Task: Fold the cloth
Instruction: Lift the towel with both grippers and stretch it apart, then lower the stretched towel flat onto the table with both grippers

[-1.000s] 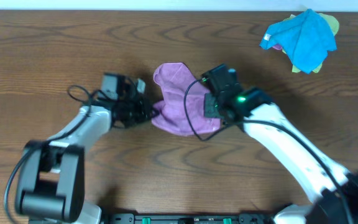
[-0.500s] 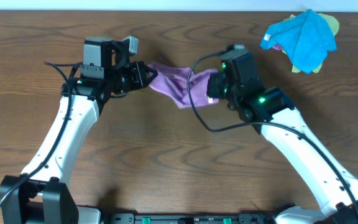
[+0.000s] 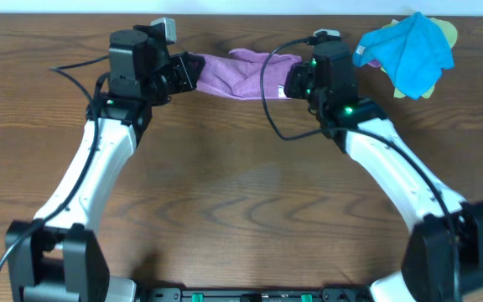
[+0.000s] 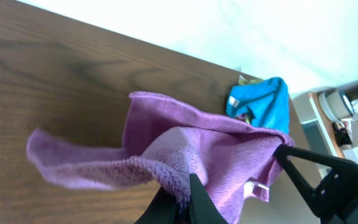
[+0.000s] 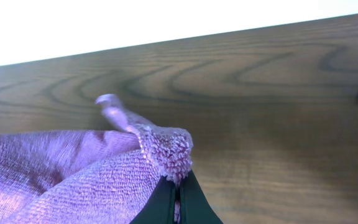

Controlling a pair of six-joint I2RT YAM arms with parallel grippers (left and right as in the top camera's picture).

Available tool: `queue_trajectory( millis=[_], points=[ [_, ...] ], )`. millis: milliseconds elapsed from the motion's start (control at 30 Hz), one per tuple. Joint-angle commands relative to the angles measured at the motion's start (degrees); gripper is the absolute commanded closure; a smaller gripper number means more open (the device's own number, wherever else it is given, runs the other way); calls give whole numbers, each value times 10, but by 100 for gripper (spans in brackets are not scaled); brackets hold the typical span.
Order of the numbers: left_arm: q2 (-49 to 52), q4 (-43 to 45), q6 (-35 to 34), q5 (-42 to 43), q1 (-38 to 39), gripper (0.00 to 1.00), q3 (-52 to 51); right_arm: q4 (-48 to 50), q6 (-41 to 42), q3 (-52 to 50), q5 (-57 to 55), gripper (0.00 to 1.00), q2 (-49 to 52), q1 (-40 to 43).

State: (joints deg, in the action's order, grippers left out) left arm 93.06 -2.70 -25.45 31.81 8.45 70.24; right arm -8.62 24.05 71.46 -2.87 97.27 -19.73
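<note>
— While the left arm reaches toward the far side of the table (image 3: 241, 193), what does its tool show?

— Left gripper (image 3: 189, 70): jaws drawn narrow, clamped on 1 end of the cloth (image 3: 241, 63). The left wrist view confirms it: fuzzy purple pile is pinched between the dark fingertips (image 4: 201, 208) at the bottom of that picture.

— And the right tool?

— Right gripper (image 3: 296, 78): likewise narrow, clamped on the opposite end. In the right wrist view a tuft of the hem stands up just above the fingers (image 5: 197, 211), with the rest of the fabric running off to the lower left.

— Position of the cloth itself?

— It spans the gap between the 2 grippers as a loose band, near the far edge of the table. It is bunched and creased rather than flat. From the left wrist camera, 1 flap trails out to the left and a small white tag (image 4: 255, 187) hangs close to the right tool's end. Whether the lower edge touches the wood, I cannot tell.

— Anything else on the surface?

— A crumpled blue cloth (image 3: 405, 50) sits at the far right corner, just beside the right arm's wrist and apart from the purple one. A yellow-green cloth (image 3: 449, 32) shows at its far edge, mostly covered by the blue.
</note>
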Motion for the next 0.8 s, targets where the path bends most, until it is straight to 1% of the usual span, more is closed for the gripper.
queue_trajectory(
  millis=[0,200,300,467,567,767],
  points=[
    [26,16,-3,-12,-2,94,13,6,-30,38,-1,99,29,3],
    [41,74,-3,-25,-3,94,17,16,-43,85,-18,99,55,19],
    [41,73,-3,-23,-6,94,31,13,-49,96,-18,99,55,26],
    [41,68,-2,-8,-10,94,43,-31,-52,111,-16,99,55,28],
    [41,46,6,7,-14,94,43,-63,-53,114,-16,99,53,27],
    [41,-71,68,8,-14,94,43,-159,-61,114,-14,99,48,19]
  ],
)
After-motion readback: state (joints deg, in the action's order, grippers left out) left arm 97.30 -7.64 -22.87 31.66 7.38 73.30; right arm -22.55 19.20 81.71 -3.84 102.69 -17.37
